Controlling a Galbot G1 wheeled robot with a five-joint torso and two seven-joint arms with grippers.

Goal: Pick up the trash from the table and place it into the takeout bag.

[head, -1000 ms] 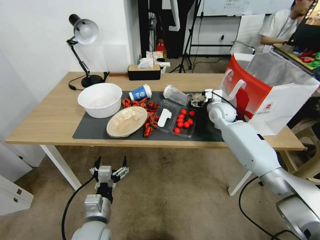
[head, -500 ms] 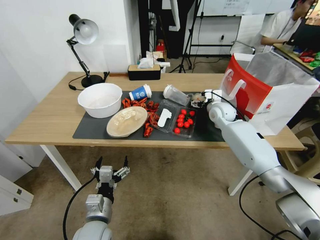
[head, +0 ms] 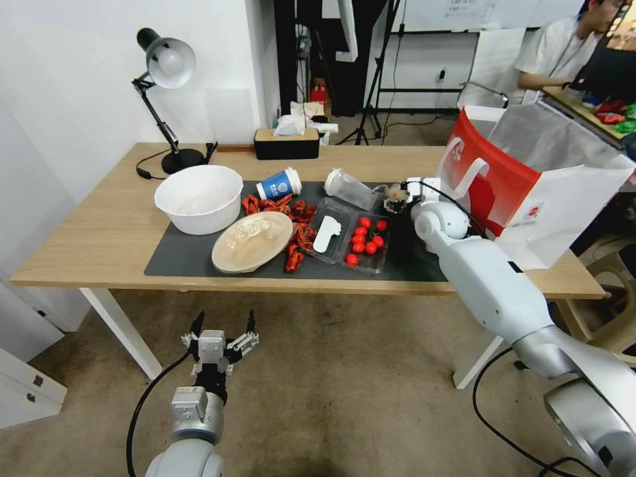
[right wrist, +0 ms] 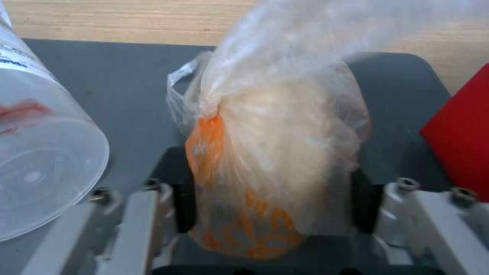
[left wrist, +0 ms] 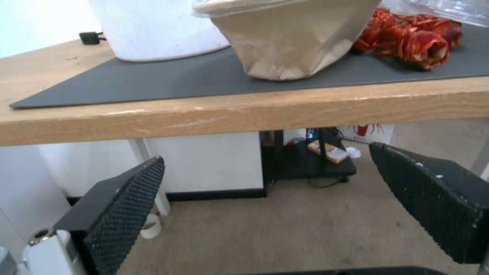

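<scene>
Sitting between the right gripper's (right wrist: 270, 206) fingers — clear-wrapped food bundle (right wrist: 275, 160), not yet clamped on both sides, just beside the takeout bag (head: 523, 179).

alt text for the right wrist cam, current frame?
The right claw is closing on a clear-wrapped food bundle with orange print, above the dark grey mat. A clear plastic cup lies on its side beside it, and the red takeout bag edges in opposite.

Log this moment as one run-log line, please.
right gripper: closing on wrapped food bundle, over mat beside takeout bag | left gripper: open, parked below table edge | bundle not yet bagged
</scene>
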